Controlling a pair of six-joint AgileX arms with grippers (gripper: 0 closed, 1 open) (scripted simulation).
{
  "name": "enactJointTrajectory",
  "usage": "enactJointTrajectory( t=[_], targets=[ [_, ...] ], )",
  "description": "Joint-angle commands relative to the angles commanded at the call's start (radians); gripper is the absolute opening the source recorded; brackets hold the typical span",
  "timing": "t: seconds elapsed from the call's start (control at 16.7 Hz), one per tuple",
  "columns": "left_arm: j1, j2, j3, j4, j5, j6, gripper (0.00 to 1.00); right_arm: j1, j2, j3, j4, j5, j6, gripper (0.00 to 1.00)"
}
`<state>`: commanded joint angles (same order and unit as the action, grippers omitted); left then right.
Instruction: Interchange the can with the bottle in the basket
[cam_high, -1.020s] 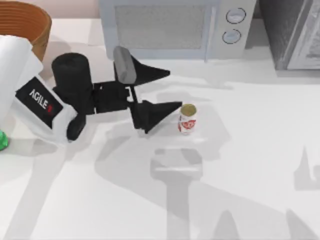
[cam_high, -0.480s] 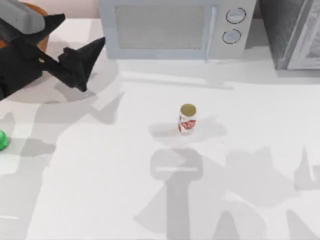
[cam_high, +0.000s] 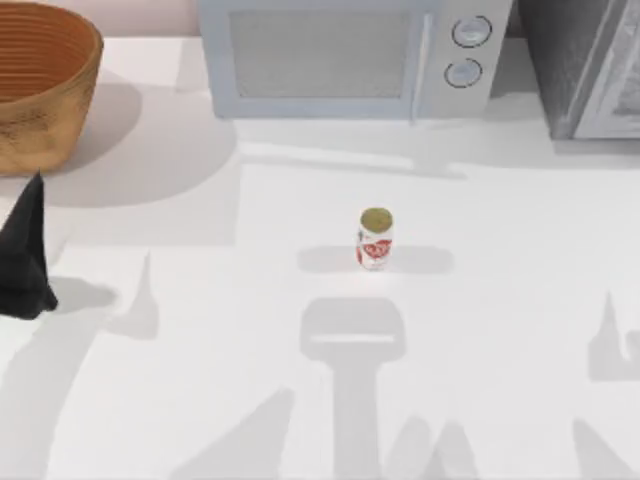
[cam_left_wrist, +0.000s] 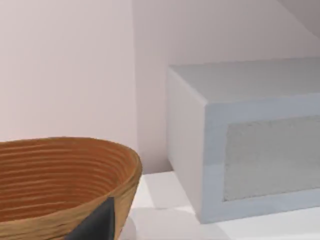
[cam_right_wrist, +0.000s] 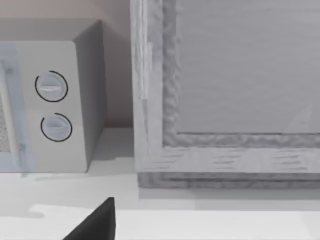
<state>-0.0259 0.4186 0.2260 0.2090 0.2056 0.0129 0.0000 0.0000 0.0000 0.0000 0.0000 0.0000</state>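
The can (cam_high: 375, 238), white with red markings and a gold top, stands upright near the middle of the table. The wicker basket (cam_high: 70, 95) sits at the back left corner; the left wrist view looks at its ribbed inner wall (cam_left_wrist: 55, 172). The bottle is out of view. A black part of my left gripper (cam_high: 25, 255) pokes in at the table's left edge, just in front of the basket and far from the can. The same gripper's dark tip (cam_left_wrist: 100, 222) shows in front of the basket in the left wrist view. A dark tip of my right gripper (cam_right_wrist: 97, 225) shows in the right wrist view.
A pale microwave (cam_high: 345, 60) stands along the back edge behind the can, its two knobs (cam_right_wrist: 52, 107) facing the right wrist camera. A grey cabinet (cam_high: 590, 70) fills the back right corner. Shadows of the arms fall across the white tabletop.
My left arm has pulled away from beside the can, swung past the basket and dropped to the left edge. The can has not moved. The green sliver at the left edge is gone from sight.
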Motion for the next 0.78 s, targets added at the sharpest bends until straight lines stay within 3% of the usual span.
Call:
enactJointTrajectory(
  t=[0.36,0.78],
  targets=[
    [0.024,-0.375,-0.2,-0.186,-0.183,-0.011,1.0,0.0,0.0,0.0,0.0,0.0,0.0,1.0],
    [0.023,-0.415,-0.223,-0.207,-0.204,-0.013,1.0,0.0,0.0,0.0,0.0,0.0,0.0,1.0]
  ],
)
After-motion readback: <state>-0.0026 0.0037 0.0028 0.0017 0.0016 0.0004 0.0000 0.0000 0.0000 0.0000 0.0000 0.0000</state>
